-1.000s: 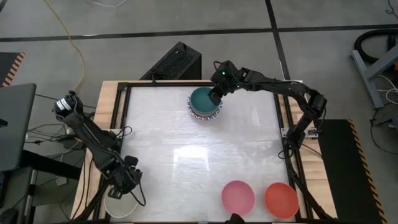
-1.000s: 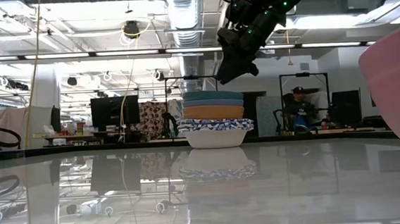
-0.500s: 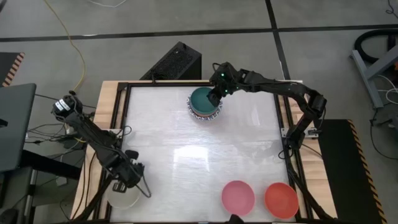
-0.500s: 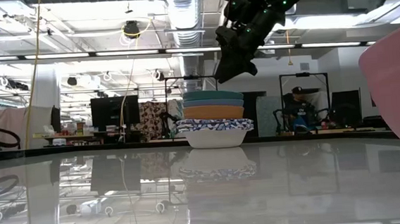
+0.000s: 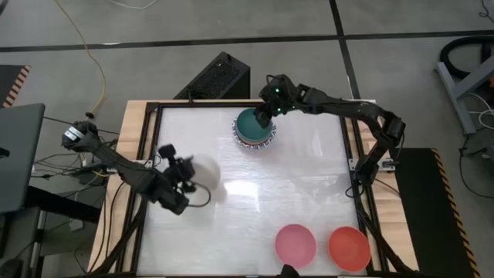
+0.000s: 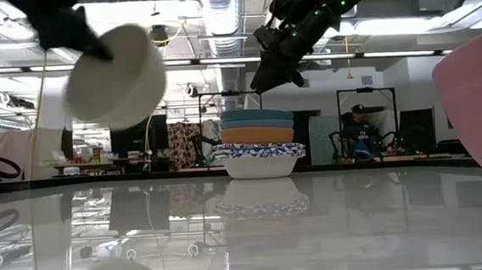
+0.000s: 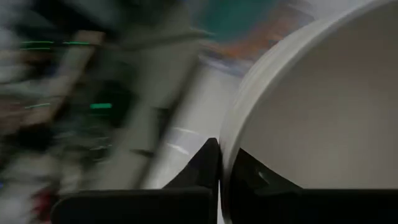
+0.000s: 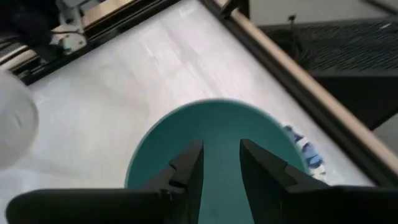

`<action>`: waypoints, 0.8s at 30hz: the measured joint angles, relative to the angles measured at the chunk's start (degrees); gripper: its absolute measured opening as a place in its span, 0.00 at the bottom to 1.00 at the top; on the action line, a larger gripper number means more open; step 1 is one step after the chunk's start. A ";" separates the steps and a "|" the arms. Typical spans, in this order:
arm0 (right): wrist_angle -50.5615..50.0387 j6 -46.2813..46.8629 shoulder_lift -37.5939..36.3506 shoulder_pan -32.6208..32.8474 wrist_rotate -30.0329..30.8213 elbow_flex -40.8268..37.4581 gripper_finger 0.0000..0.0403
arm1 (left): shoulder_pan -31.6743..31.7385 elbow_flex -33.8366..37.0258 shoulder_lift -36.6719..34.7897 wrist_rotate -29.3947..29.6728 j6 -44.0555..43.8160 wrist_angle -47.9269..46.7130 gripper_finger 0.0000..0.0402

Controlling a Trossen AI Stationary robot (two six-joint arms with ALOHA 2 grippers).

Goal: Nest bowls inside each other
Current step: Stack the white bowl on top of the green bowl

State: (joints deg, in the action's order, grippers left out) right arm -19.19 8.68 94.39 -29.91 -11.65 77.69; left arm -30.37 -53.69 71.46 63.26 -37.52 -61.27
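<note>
High view: no brand, label or writing can be read. A plain cream round bowl (image 5: pixel 207 185) is held clear of the pale glossy table top (image 5: pixel 309 177) by the left gripper (image 5: pixel 187 182), whose fingers are clamped on its rim, over the table's left half. A stack of nested bowls (image 5: pixel 254 130) is seen at the far middle of the table, topped by a plain teal bowl (image 5: pixel 252 123), with a blue patterned rim showing round it. The right gripper (image 5: pixel 266 114) is placed just above the stack. A plain pink round bowl (image 5: pixel 296 242) and a plain red round bowl (image 5: pixel 349 248) are set side by side, apart, at the near right edge.

Low view: the cream bowl (image 6: pixel 113 76) is seen tilted and lifted high, well apart from the stack (image 6: pixel 258 142). The stack is layered white with a blue pattern at the bottom, then orange, blue and teal. The right gripper (image 6: pixel 264 72) is poised above it, not touching. The pink bowl (image 6: pixel 477 110) fills the right edge.

Left wrist view: the cream bowl's rim (image 7: pixel 249 106) is pinched between the dark fingers (image 7: pixel 202 171).

Right wrist view: the teal bowl (image 8: pixel 217 143) is seen below the fingers (image 8: pixel 186 168), which are narrowly parted and hold nothing.
</note>
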 joint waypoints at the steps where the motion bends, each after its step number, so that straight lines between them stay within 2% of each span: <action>1: 0.41 -0.10 0.00 0.30 1.49 0.00 0.31 | 0.71 -0.06 -0.05 5.32 0.08 0.68 0.00; 5: 1.88 -0.55 0.00 1.75 9.18 0.00 0.31 | 3.46 -0.19 -0.22 23.78 0.15 4.38 0.00; 7: 2.57 -1.79 0.00 2.98 14.05 0.00 0.31 | 5.48 -0.19 -0.31 26.83 -1.22 4.44 0.00; 12: 7.55 -6.78 0.02 6.43 25.94 0.00 0.31 | 13.18 -0.19 -0.81 26.76 -10.78 4.38 0.00; 17: 14.02 -11.43 0.02 10.44 33.79 0.00 0.31 | 17.03 -0.19 -0.81 25.85 -19.22 8.62 0.00; 21: 14.59 -13.32 -0.30 13.42 37.48 0.00 0.31 | 15.56 -0.15 -0.76 21.80 -14.92 18.47 0.00; 24: 12.72 -13.16 -1.04 15.49 37.87 0.00 0.31 | 14.74 -0.15 -0.73 13.80 -3.95 29.74 0.00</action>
State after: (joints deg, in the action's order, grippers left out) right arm -6.46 -4.48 93.35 -14.43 26.22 77.69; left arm -15.64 -53.84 70.74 77.06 -41.47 -31.53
